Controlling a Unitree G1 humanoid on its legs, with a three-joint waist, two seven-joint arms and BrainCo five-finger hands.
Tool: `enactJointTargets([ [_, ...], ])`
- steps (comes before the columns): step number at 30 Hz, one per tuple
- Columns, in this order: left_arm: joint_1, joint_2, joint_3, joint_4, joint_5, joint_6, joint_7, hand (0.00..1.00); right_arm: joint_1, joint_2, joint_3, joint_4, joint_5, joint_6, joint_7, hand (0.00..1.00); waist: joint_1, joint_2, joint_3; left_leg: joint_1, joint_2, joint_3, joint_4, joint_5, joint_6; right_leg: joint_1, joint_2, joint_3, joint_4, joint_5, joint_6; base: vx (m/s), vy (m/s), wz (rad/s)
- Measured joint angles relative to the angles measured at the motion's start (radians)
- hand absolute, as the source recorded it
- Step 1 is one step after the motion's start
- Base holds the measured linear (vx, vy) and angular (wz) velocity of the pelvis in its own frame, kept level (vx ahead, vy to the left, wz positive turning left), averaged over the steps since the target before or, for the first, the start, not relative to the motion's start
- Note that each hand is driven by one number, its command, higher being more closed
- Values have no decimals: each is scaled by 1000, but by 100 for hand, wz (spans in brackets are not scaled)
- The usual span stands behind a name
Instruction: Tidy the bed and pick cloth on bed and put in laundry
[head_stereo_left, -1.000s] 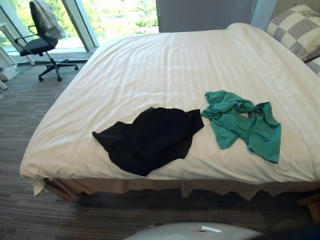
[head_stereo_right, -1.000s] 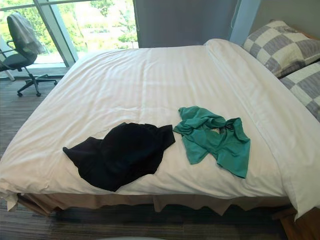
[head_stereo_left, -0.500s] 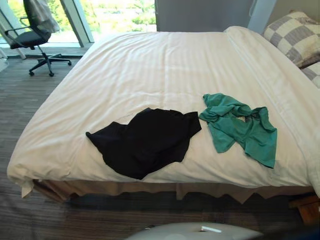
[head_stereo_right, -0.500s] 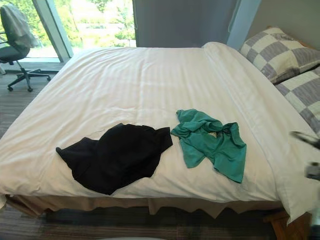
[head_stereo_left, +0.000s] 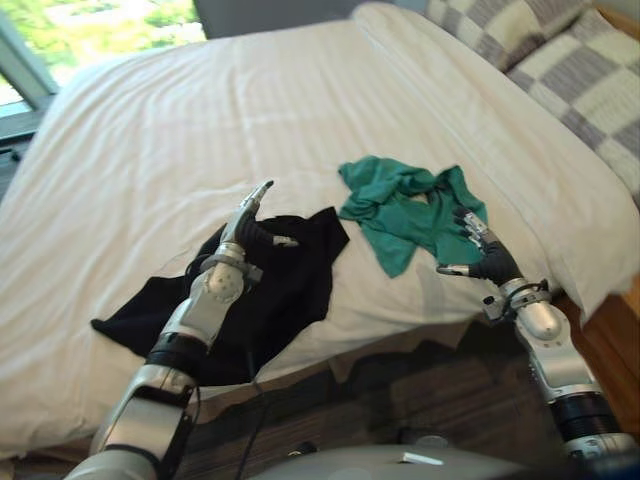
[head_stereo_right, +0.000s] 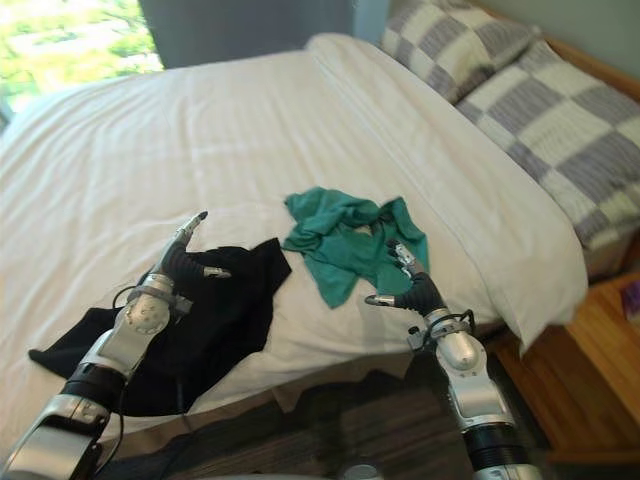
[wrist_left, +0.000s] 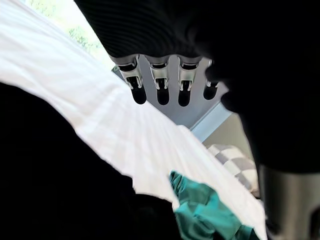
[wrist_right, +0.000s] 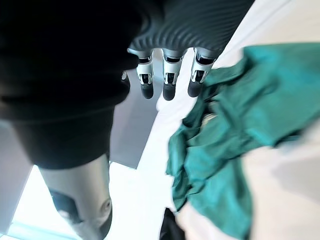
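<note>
I held my left hand (head_stereo_left: 245, 232) open above the black garment (head_stereo_left: 295, 290); my right hand (head_stereo_left: 486, 262), fingers straight, hovered at the green shirt's (head_stereo_left: 395, 205) edge.

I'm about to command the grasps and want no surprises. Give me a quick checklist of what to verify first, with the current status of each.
1. Left hand open, fingers straight: ok.
2. Left hand above the black cloth: ok; contact cannot tell.
3. Right hand open, by the near edge of the green cloth: ok.
4. A cloth gripped by either hand: not ok, both hold nothing.
5. Cloths clear of each other on the bed: cannot tell, their edges lie very close.
6. Where the laundry goes: cannot tell.
</note>
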Motion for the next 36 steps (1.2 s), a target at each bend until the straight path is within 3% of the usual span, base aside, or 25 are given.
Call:
enactJointTargets([
  [3,-82,2,-5,96,39,62,38,0,-43,-2,-15,-45,1,7,-14,0,-12,1,62,-85,31,20,76,-18,6,-70,15,27,-1,45,-5,-120,-51,-24],
  [6,-169,11,-5,184,58,184,85,0,-135,-16,-38,-83,4,7,-24,0,-22,3,141,-195,62,22,167,-35,18,-150,26,33,1,75,-2,-180,-53,-10],
  [10,-203,22,25,169,56,242,152,0,-166,-77,-74,-84,35,8,-35,0,-15,6,207,-266,82,17,213,-33,22,-203,32,44,3,88,0,-141,-38,-2],
  [11,-204,23,39,154,56,262,159,100,-162,-79,-89,-90,47,8,-37,0,-16,7,210,-281,90,19,223,-33,22,-221,37,44,16,88,0,-100,-45,-7],
  [15,-214,24,92,134,56,320,164,100,-96,-80,-146,-198,93,7,-59,0,-16,4,213,-320,107,21,233,-34,20,-269,46,32,49,77,-5,-72,-61,-1],
  [17,-236,35,145,119,72,360,102,100,-60,-80,-171,-263,114,5,-58,0,-13,3,214,-346,123,18,260,-44,16,-298,51,22,94,57,-12,-39,-56,8],
  [20,-239,54,187,104,107,384,-17,100,-61,-80,-172,-326,125,4,-54,0,1,1,215,-349,138,25,296,-70,16,-318,54,18,145,31,-11,3,-32,-5],
  [23,-239,53,193,104,101,379,-78,100,-75,-80,-173,-376,105,4,-48,0,10,1,215,-358,146,21,321,-86,18,-323,52,-3,176,11,-10,17,-11,8],
  [26,-219,53,198,87,18,318,-107,100,-125,-84,-173,-419,55,5,-51,0,20,2,215,-371,146,13,336,-88,22,-338,41,-32,203,0,-13,42,-8,14],
  [28,-153,53,215,21,-120,251,-182,100,-145,-107,-174,-462,3,21,-56,0,36,4,213,-380,143,-6,348,-86,21,-337,31,-64,226,-16,-10,66,-12,32],
  [30,-21,50,224,-78,-241,154,-278,100,-190,-165,-174,-490,-80,73,-64,0,54,4,213,-380,134,-39,354,-86,21,-335,11,-115,264,-41,-13,90,-17,52],
  [32,82,46,223,-151,-303,101,-349,100,-244,-201,-172,-488,-138,118,-75,0,77,5,213,-388,127,-57,363,-86,21,-334,-1,-147,286,-62,-18,67,-33,41],
  [36,215,45,221,-259,-368,41,-470,100,-376,-251,-150,-417,-270,183,-109,0,116,6,213,-424,114,-121,367,-85,20,-336,-18,-208,312,-95,-24,33,-49,52],
])
